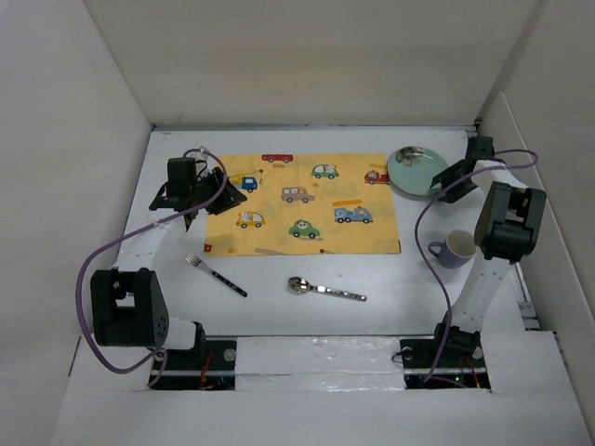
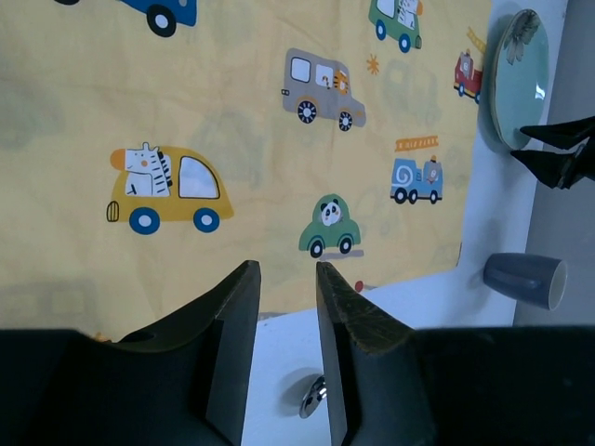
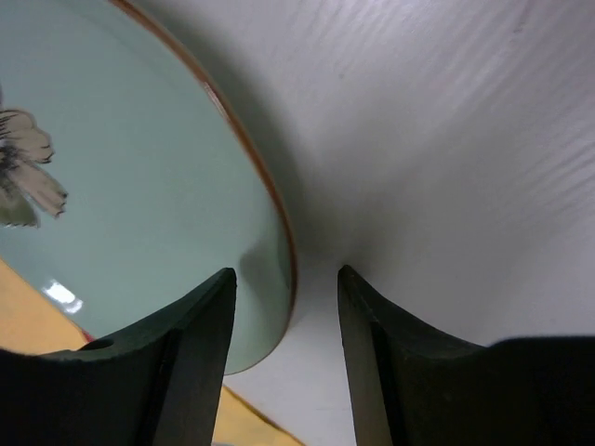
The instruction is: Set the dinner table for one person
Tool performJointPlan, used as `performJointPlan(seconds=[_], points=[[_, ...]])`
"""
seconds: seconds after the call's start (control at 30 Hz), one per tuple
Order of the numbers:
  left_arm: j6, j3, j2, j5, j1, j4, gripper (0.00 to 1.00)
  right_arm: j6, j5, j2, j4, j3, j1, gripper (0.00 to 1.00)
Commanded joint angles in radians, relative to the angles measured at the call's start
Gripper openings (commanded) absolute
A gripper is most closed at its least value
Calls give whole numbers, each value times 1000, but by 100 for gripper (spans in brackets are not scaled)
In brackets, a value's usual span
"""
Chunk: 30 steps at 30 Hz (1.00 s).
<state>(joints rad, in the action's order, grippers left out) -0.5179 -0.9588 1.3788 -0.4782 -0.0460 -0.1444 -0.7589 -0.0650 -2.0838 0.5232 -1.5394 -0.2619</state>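
The white dinner table (image 1: 279,316) carries a yellow vehicle-print placemat (image 1: 307,204). A pale green plate (image 1: 414,170) lies at the mat's far right corner. A grey-blue cup (image 1: 453,248) stands at the right, a fork (image 1: 216,275) and a spoon (image 1: 325,291) lie in front of the mat. My right gripper (image 3: 286,279) is open, its jaws straddling the plate's rim (image 3: 279,232) with nothing clamped. It also shows in the top view (image 1: 444,186). My left gripper (image 2: 284,279) hovers by the mat's left part (image 2: 186,93), slightly open and empty.
White panels (image 1: 74,186) wall the table on the left, back and right. The right arm's column (image 1: 507,232) stands just beside the cup. In the left wrist view the spoon's bowl (image 2: 313,398), the cup (image 2: 525,277) and the plate (image 2: 518,79) show.
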Motion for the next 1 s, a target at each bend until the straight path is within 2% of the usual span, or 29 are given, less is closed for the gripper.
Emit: performJointPlan(seconds=[0.0,0.03,0.13,0.23,0.27,0.37,0.43,0.47,0.57,0.67,0.77,0.97], points=[[-4,-3,2,-37,0,55,28,-51,-87,-2,0,-64,-14,52],[-4,-8,3,-39,0,54,28,-62,-94,-12,-2,-70,-14,52],[-5,-26,9,-36,0,55,28,-132,-148,-59,-12,-76,-23,41],[-4,-34,8,-27,0,52,28,-154,-157,-61,-23,-65,-33,15],[-4,-44,6,-23,0,46,28,-177,-142,-23,-63,-29,-43,0],[-4,-49,-1,-22,0,46,30,-190,-150,19,-127,7,-54,0],[-7,-54,-1,-30,0,48,33,-207,-176,125,-216,50,-54,0],[-10,-58,0,-37,0,52,38,-232,-226,160,-326,71,-66,0],[-21,-72,2,-62,0,58,44,-263,-345,275,-475,98,-66,0],[-19,-98,6,-57,0,46,45,-279,-474,341,-550,87,-66,0],[-14,-124,3,-45,0,26,45,-275,-568,390,-588,120,4,0],[-11,-158,-6,-19,0,-3,45,-232,-642,441,-606,243,214,0]])
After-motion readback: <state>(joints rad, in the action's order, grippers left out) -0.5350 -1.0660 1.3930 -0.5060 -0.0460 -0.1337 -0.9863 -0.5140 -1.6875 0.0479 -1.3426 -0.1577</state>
